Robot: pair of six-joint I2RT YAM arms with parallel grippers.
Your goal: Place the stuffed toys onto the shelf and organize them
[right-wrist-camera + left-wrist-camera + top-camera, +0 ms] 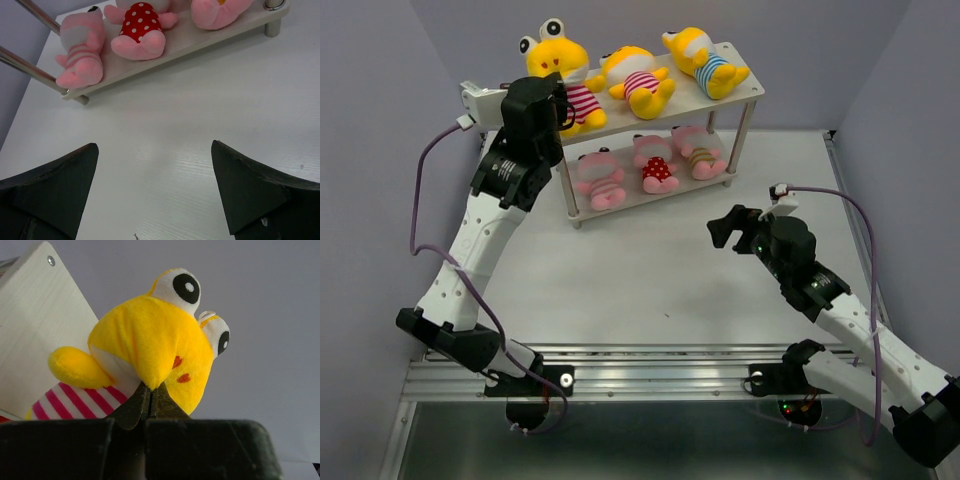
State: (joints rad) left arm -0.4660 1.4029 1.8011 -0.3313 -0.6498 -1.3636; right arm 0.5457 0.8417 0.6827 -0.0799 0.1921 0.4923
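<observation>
The shelf [748, 88] stands at the table's back. Its top board carries three yellow toys: a frog in red stripes [563, 62], one in pink stripes [640, 80] and one in blue stripes [707, 60]. The lower board carries three pink toys: striped [601, 180], red polka-dot [656, 167] and yellow-striped [700, 156]. My left gripper [556, 102] is at the shelf's top left. In the left wrist view it [150, 389] is shut, pinching plush of the frog [150, 340], which sits upright against the board [40, 315]. My right gripper [730, 228] is open and empty above the table [155, 145].
The right wrist view shows the lower board [200, 35] with the striped pink toy [82, 55] and the polka-dot toy [140, 27], and thin metal shelf legs [30, 67] at the left. Grey walls close in the table at the back and sides.
</observation>
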